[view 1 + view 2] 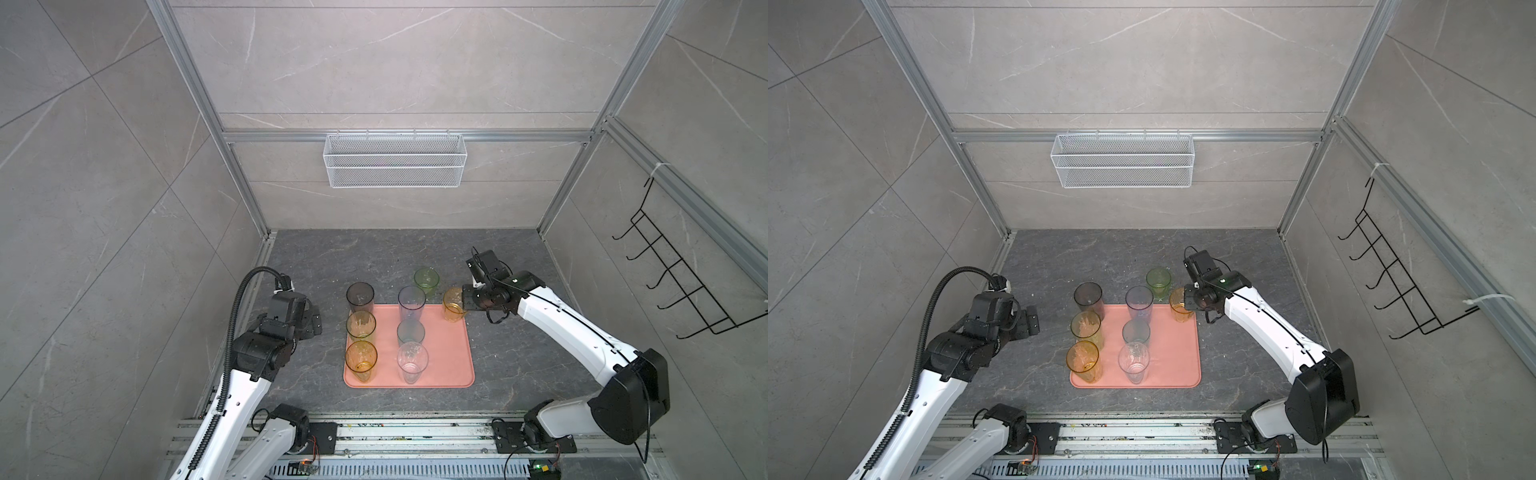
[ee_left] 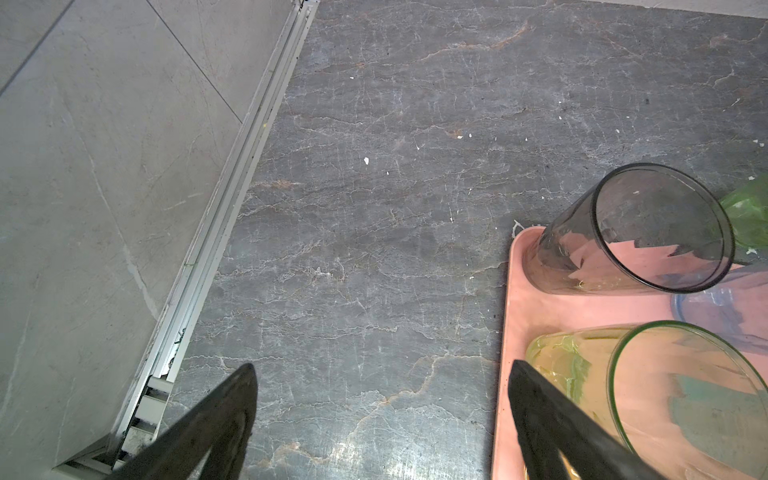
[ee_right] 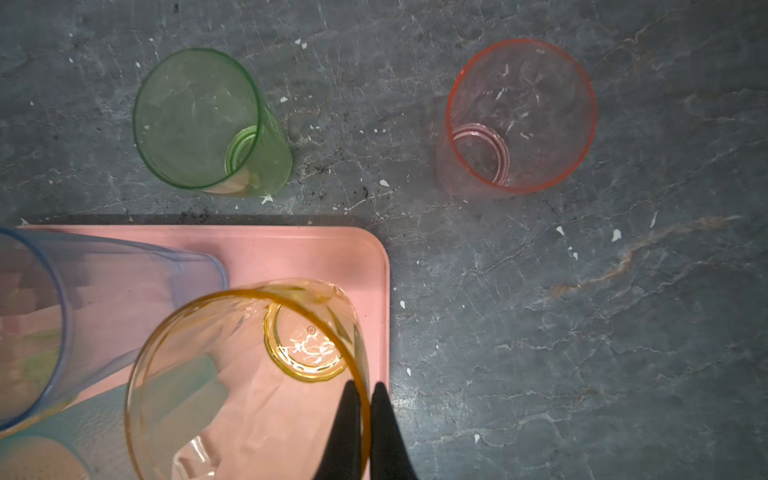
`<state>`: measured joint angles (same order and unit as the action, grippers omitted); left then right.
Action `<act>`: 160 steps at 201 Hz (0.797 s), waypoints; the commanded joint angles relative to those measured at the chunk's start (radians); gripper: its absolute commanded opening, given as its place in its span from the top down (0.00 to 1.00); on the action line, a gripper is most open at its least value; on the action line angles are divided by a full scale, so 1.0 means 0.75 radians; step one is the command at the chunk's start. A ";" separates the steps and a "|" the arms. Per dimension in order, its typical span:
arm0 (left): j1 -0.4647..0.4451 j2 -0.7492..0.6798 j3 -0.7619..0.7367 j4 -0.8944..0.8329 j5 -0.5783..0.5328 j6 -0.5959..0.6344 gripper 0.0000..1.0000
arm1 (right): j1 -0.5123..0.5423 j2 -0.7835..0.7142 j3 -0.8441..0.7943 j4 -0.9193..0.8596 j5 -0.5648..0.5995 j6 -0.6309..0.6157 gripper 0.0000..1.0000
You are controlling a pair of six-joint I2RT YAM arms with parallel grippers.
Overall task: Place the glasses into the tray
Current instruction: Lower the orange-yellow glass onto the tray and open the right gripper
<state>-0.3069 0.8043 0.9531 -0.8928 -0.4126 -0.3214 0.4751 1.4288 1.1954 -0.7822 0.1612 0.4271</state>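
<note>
- Firmly, my right gripper [image 3: 362, 384] was pinched shut on the wall of the short amber glass [image 3: 249, 374], one finger inside the rim and one outside.
- That glass sat over the far right corner of the tray [image 3: 291, 249], just beside the tall blue tumbler [image 3: 104, 299]. I could not tell whether its base was down on the tray.
- My left gripper [image 2: 382, 415] stood wide open with nothing between the jaws. It was over the bare table [image 2: 374, 208] beside the tray's left edge, one finger near the yellow-green tumbler [image 2: 685, 395].
- Off the tray: the green glass [image 3: 199, 120] and the pink glass [image 3: 521, 116], both upright on the table beyond the far edge. The pink one showed only in my right wrist view.
- Risk one, as I judged it: a rim pinch on a thin wall gave little hold, so the glass could swing or slip.
- Risk two: so near the corner, the base might land on the raised rim and tip off when I let go.
- Risk three: the inside finger could drag the glass over on the way out, or knock it into the blue tumbler.
- Risk four: the pink glass lay close under my right arm, and a careless move could topple it.
</note>
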 commanded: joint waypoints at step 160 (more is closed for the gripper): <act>0.008 -0.004 -0.008 0.025 0.006 0.000 0.05 | -0.016 0.174 -0.119 0.255 0.010 0.042 1.00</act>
<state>-0.3069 0.8043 0.9531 -0.8928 -0.4122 -0.3214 0.4694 1.5398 1.1152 -0.6262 0.1600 0.4423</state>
